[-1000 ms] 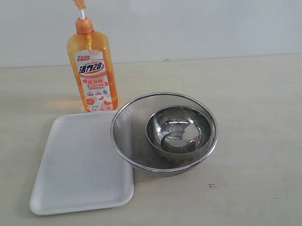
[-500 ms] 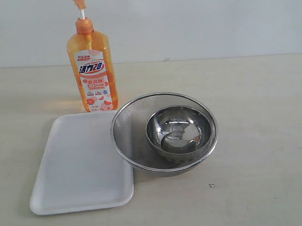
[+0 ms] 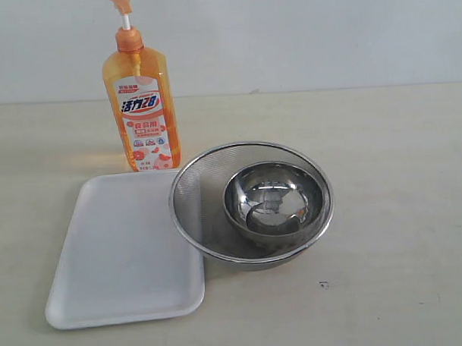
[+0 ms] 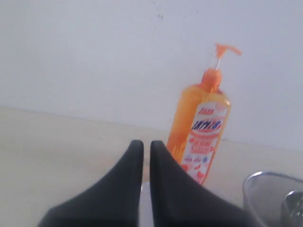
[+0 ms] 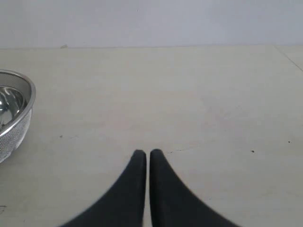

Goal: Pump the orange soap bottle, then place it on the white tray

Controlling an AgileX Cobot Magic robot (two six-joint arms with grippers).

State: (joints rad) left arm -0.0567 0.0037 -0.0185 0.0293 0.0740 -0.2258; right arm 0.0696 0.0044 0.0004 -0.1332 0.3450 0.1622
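1. Only the wrist views show the left fingers (image 4: 125, 179) and right fingers (image 5: 132, 189); each pair is pressed together and holds nothing.
2. The exterior view alone shows the whole tray (image 3: 120, 253), with a mesh bowl (image 3: 187, 182) at its right edge.
3. The bottle (image 3: 141, 108) stands upright just behind the tray.
4. The beige tabletop (image 3: 398, 175) meets a white wall (image 3: 287, 34).

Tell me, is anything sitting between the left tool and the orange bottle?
Nothing but the tray. In the left wrist view, only the white tray and bare table show between the left tool and the bottle.
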